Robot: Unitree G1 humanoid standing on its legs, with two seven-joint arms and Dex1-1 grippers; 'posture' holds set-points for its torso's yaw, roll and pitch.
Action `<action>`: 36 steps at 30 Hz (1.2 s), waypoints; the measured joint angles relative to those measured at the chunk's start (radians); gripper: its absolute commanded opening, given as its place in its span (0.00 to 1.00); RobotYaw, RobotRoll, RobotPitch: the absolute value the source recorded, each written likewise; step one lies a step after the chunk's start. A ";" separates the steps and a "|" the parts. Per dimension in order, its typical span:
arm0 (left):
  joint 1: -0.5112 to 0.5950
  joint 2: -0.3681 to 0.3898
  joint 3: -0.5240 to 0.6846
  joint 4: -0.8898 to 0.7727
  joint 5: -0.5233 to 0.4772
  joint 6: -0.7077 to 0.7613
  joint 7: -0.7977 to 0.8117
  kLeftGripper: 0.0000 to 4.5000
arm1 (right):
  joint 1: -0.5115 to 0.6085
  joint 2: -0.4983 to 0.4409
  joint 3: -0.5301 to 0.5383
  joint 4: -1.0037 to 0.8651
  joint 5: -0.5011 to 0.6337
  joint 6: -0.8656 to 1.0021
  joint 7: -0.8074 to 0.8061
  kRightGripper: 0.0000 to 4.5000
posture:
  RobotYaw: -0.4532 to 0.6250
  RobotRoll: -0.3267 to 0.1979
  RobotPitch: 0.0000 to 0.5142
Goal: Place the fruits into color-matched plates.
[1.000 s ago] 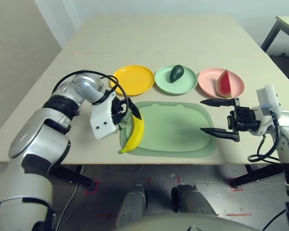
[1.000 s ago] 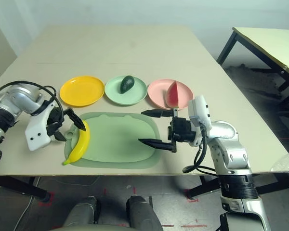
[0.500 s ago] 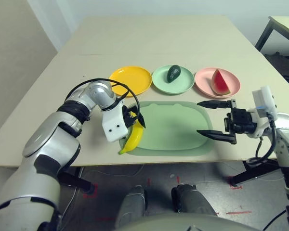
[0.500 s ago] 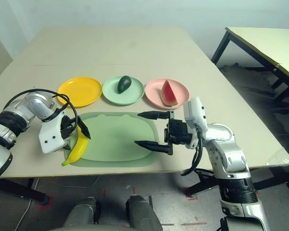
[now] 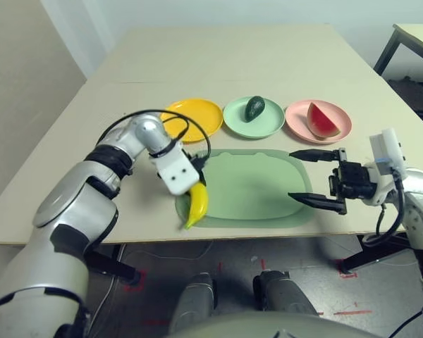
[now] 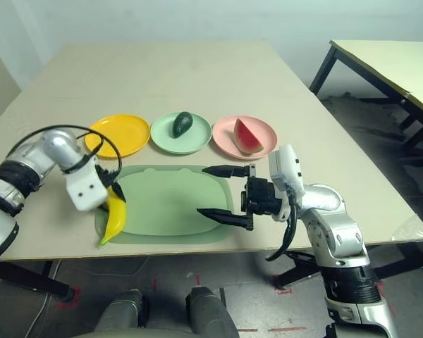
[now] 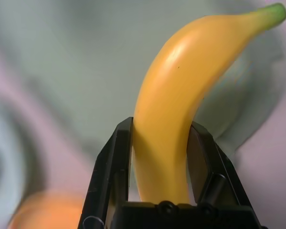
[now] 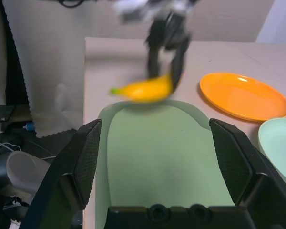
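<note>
- Your left gripper has its jaws closed on the banana, lifted above the green mat.
- Your right gripper stands wide (nothing between its jaws).
- Beyond the mat, you see the yellow plate, the avocado on the green plate, and the watermelon on the pink plate.

A pale wall stands beyond the table's far edge. Past its right edge is a second table with dark legs; the grey floor bears red marks.
</note>
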 measured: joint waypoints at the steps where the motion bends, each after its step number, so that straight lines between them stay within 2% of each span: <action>1: -0.028 0.001 0.019 0.028 0.016 0.020 0.027 0.38 | -0.001 0.000 0.001 0.000 0.000 0.000 -0.001 1.00 | 0.30 0.62 0.11; 5: -0.130 0.009 0.048 0.172 0.172 0.175 0.323 0.38 | -0.009 -0.001 0.002 0.001 -0.001 0.000 -0.004 1.00 | 0.30 0.62 0.11; 10: -0.147 0.007 -0.039 0.258 0.457 0.409 0.817 0.38 | -0.013 -0.018 0.030 0.001 -0.021 0.005 -0.006 1.00 | 0.28 0.62 0.11; 14: -0.145 -0.028 -0.088 0.284 0.617 0.504 1.019 0.38 | -0.015 -0.019 0.036 -0.003 -0.020 0.018 -0.025 1.00 | 0.26 0.62 0.12; 21: -0.088 -0.105 -0.064 0.288 0.682 0.555 1.126 0.38 | 0.000 -0.026 0.036 -0.056 -0.019 0.041 -0.058 1.00 | 0.22 0.62 0.13; 30: -0.042 -0.121 0.012 0.289 0.684 0.573 1.127 0.38 | 0.019 -0.030 0.040 -0.112 0.000 0.093 -0.079 1.00 | 0.23 0.62 0.13; 36: -0.036 -0.120 0.044 0.289 0.686 0.569 1.135 0.82 | 0.025 -0.035 0.040 -0.116 0.005 0.108 -0.086 1.00 | 0.24 0.62 0.13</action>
